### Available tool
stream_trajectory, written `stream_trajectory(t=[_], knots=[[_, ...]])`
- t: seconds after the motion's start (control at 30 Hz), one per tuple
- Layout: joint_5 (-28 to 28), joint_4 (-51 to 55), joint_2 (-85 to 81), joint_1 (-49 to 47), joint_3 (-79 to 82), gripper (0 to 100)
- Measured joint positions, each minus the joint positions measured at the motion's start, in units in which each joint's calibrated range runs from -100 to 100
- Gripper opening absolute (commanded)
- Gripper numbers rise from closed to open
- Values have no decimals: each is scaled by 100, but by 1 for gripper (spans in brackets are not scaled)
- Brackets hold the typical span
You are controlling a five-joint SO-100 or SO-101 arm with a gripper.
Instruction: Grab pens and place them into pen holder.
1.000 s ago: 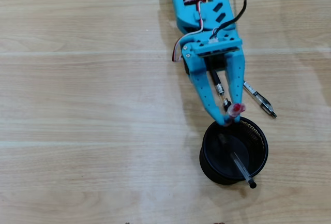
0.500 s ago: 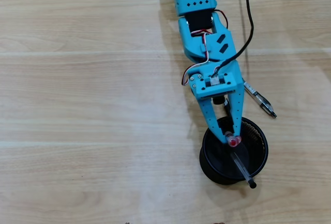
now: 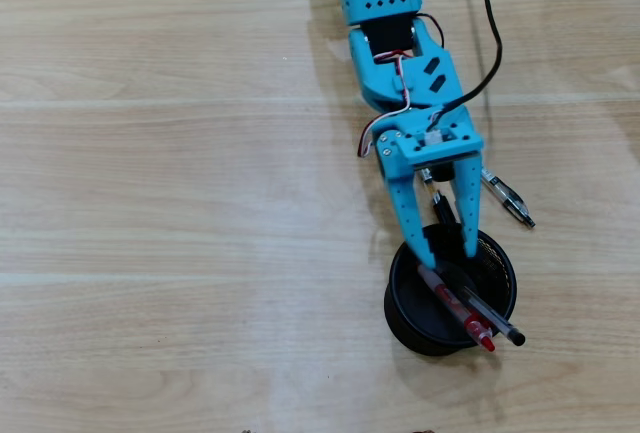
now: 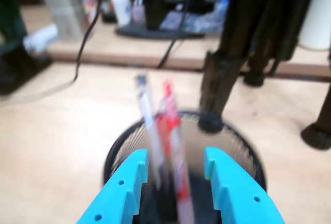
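Gripper over the near rim of the mesh pen holder, jaws spread, nothing gripped. Red pen and clear-barrelled pen both lean inside, tips over the far rim. In the overhead view, the grey-and-black pen lies on the table just right of the gripper, near the holder, long axis diagonal, top-left to bottom-right. Likely next pick: the other black pen, under the gripper.
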Motion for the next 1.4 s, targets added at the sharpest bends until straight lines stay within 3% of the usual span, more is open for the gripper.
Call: stream_trajectory(t=[0.1,0.23,0.37,0.7,1.27,1.4], knots=[[308,861,-1007,-144,912,13],[756,2868,-2658,-355,2240,13],[861,4238,-3123,-363,3010,13],[892,4470,-2124,-827,2665,13],[871,4470,-982,-692,1833,13],[882,4376,-660,-667,1611,1]])
